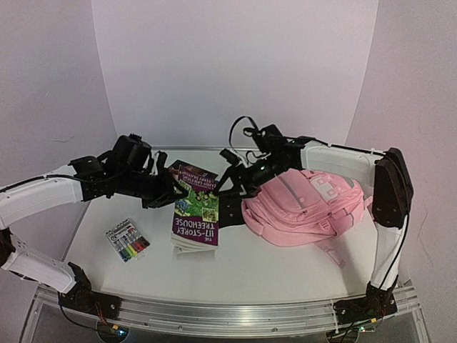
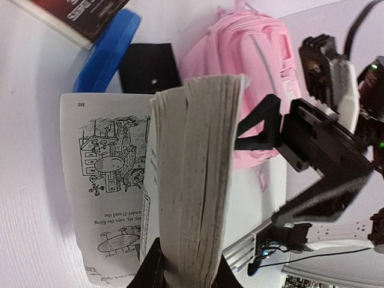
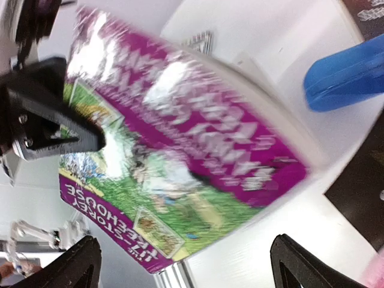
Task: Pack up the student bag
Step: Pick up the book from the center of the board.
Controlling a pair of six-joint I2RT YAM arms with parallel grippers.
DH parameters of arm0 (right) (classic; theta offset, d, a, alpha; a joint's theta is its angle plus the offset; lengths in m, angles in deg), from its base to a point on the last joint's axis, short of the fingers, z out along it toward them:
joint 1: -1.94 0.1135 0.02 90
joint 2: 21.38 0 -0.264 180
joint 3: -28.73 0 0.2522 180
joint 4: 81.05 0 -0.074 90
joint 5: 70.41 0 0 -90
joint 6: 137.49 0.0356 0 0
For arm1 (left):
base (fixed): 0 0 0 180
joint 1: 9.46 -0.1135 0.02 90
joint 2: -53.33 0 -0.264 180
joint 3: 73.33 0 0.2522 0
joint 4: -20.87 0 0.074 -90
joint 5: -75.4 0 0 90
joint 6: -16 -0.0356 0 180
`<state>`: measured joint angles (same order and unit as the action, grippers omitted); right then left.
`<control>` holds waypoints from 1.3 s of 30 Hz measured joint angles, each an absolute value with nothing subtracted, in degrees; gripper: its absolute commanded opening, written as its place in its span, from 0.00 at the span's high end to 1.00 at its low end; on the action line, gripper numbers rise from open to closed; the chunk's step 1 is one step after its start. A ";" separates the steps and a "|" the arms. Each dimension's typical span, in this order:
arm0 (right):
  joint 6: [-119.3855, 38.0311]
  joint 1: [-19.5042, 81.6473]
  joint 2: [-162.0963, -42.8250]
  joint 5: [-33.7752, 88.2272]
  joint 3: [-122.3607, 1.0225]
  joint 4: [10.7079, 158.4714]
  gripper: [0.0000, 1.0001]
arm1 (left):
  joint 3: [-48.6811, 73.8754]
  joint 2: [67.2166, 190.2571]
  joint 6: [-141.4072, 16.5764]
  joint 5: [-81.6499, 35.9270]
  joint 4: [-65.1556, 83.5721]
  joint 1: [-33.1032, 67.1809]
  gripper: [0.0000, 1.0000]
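Observation:
The student bag is a soft pink backpack lying on the right half of the table, also seen as the bag in the left wrist view. A purple-and-green paperback book lies just left of it. My left gripper is shut on the book's thick page block, its fingers pinching the pages at the left gripper; one illustrated page hangs open beside them. My right gripper hovers between book and bag. Its jaws stand wide apart over the book cover, and the right gripper holds nothing.
A pack of coloured markers lies near the front left. Behind the book are a blue case, a flat black item and a dark-covered book. A metal rail runs along the near edge.

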<state>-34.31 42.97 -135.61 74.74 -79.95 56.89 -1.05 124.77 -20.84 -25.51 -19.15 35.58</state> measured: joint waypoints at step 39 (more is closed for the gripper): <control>16.34 22.23 -130.52 69.73 -94.16 90.86 1.00 | 17.88 138.99 -10.52 -28.96 8.05 26.49 0.00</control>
